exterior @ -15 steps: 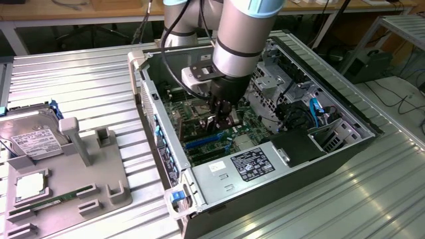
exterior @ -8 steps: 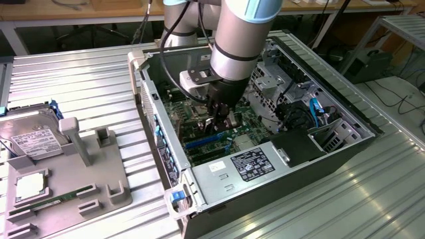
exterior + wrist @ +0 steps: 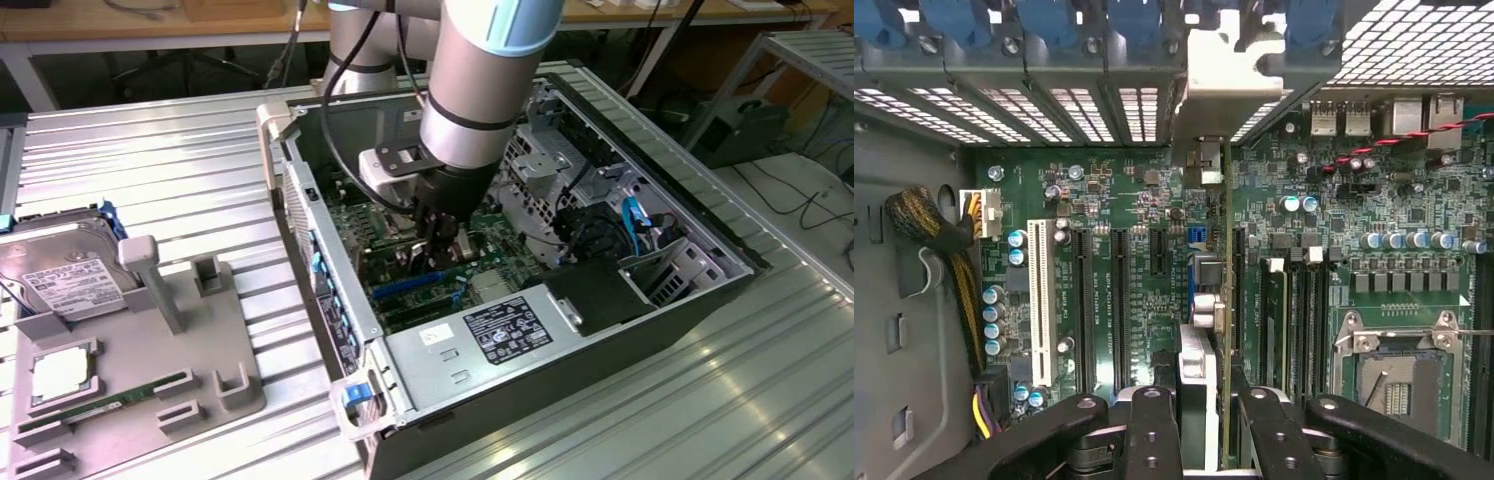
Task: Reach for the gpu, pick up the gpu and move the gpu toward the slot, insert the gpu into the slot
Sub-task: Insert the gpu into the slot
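Ribbed metal tabletop (image 3: pixel 160 170) carries an open computer case (image 3: pixel 694 300) lying on its side, side panel off. Grey holder tray (image 3: pixel 200 385) sits on the tabletop toward the exterior view's left, well apart from the case; a silver hard drive (image 3: pixel 60 275) with white label stands in it, a green memory stick (image 3: pixel 114 405) lies in a groove. Arm (image 3: pixel 474 70) reaches down into the case over the green motherboard (image 3: pixel 1124 190). End effector (image 3: pixel 1204 425) is clamped on the gpu (image 3: pixel 1226 250), fingers (image 3: pixel 1154 430) on either side of the card. Gpu is held edge-on, upright over the motherboard's expansion slots, silver bracket (image 3: pixel 1229 80) at the rear slot wall; whether it is seated I cannot tell
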Controlling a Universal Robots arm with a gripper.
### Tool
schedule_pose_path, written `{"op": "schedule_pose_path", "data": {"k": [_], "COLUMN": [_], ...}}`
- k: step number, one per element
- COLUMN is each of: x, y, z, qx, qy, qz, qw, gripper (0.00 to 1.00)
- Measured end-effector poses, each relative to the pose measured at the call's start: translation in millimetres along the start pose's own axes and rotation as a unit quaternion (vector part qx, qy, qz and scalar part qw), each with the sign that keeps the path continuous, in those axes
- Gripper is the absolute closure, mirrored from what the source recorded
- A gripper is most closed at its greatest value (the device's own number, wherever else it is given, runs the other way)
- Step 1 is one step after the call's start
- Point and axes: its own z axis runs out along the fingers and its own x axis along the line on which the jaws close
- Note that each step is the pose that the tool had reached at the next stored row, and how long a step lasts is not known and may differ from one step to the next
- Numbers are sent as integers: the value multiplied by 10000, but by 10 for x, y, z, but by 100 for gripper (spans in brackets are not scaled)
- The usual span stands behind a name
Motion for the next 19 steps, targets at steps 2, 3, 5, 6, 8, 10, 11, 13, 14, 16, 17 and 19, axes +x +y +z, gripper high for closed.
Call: {"op": "schedule_pose_path", "data": {"k": [2,3,5,6,8,10,11,13,14,16,17,19], "x": [1,1,2,3,11,15,16,16,17,17,17,18], "y": [2,9,22,23,23,26,33,54,59,60,63,78], "z": [18,26,37,40,45,51,54,67,74,89,98,108], "qx": [0,-1,-5,-6,-7,-8,-11,-18,-28,-43,-53,-71], "qy": [9,11,13,16,17,20,22,25,28,30,32,33], "qz": [1,2,1,1,1,2,2,1,2,2,3,3], "qw": [10000,10000,10000,10000,10000,10000,10000,10000,10000,10000,10000,10000], "gripper": [72,72,72,72,72,72,72,72,72,72,72,72]}}
